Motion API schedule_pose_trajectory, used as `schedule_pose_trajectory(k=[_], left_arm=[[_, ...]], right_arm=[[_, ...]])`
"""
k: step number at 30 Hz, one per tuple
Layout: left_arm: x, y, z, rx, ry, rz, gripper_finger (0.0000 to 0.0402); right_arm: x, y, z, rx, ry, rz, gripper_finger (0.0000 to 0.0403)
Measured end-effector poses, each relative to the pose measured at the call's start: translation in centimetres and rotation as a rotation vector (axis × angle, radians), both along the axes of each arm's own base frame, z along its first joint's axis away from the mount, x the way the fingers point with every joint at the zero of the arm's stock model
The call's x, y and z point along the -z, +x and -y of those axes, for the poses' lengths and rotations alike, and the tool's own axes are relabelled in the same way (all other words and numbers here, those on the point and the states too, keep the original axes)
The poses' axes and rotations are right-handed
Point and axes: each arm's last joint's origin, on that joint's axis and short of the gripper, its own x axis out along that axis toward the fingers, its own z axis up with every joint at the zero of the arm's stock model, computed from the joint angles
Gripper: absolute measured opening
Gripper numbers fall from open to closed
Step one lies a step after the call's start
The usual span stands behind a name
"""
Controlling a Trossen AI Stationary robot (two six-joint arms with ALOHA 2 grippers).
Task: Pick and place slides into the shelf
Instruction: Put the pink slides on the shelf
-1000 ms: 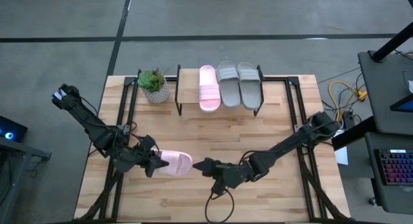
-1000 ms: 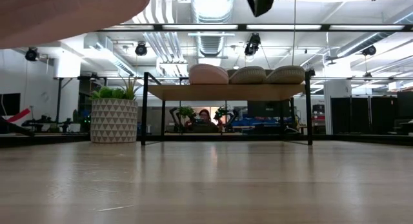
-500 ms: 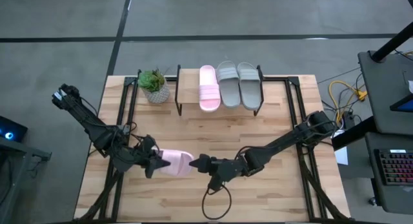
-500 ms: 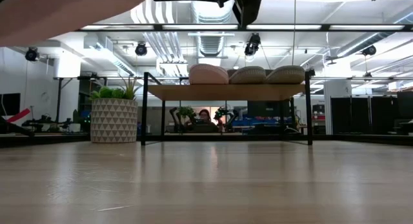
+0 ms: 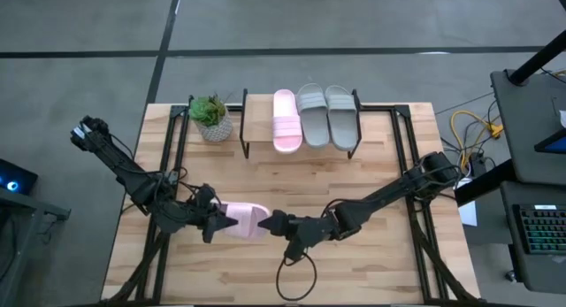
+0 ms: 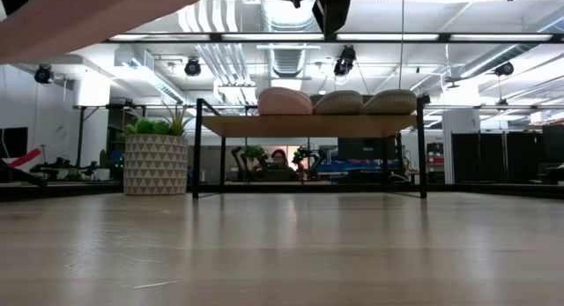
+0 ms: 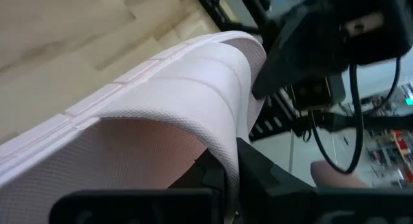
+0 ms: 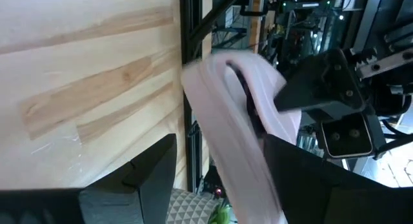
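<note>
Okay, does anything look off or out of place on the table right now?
Nothing looks wrong. Three slides sit neatly side by side on the shelf. The fourth, pink slide is off the table, held by the left gripper, with the open right gripper at its other end.

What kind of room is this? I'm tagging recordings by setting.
Probably a robotics lab or workshop: exposed ceiling ducts, workstation screens behind the shelf, and a computer keyboard beside the wooden table.
</note>
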Motion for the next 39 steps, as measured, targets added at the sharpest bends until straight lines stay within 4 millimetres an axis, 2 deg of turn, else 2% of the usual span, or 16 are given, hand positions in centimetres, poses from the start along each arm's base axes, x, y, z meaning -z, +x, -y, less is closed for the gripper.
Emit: schedule_pose_trajectory(k=[9,14,19,26,31,35,39], left_arm=[[0.56,0.59,0.57,0.03,-0.002,-0.023,0.0],[0.55,0.63,0.49,0.026,-0.003,-0.023,0.0],[0.51,0.62,0.47,0.032,0.01,-0.02,0.0],[0.42,0.62,0.47,0.042,0.027,-0.01,0.0],[0.31,0.68,0.41,0.062,0.15,0.019,0.0001],[0.16,0.72,0.22,0.067,0.35,0.049,0.0032],[0.02,0.7,0.06,0.097,0.531,0.062,0.0102]], right_arm=[[-0.26,0.36,0.61,0.016,0.01,0.022,0.022],[-0.27,0.34,0.54,0.011,0.01,0.019,0.0202],[-0.22,0.34,0.58,0.013,0.01,0.017,0.0154],[0.01,0.24,0.58,0.009,-0.005,-0.004,0.0031],[0.08,0.21,0.61,0.015,-0.007,-0.01,0.003],[0.11,0.2,0.7,0.038,-0.013,-0.007,0.003],[0.08,0.11,0.81,0.114,-0.046,0.007,0.003]])
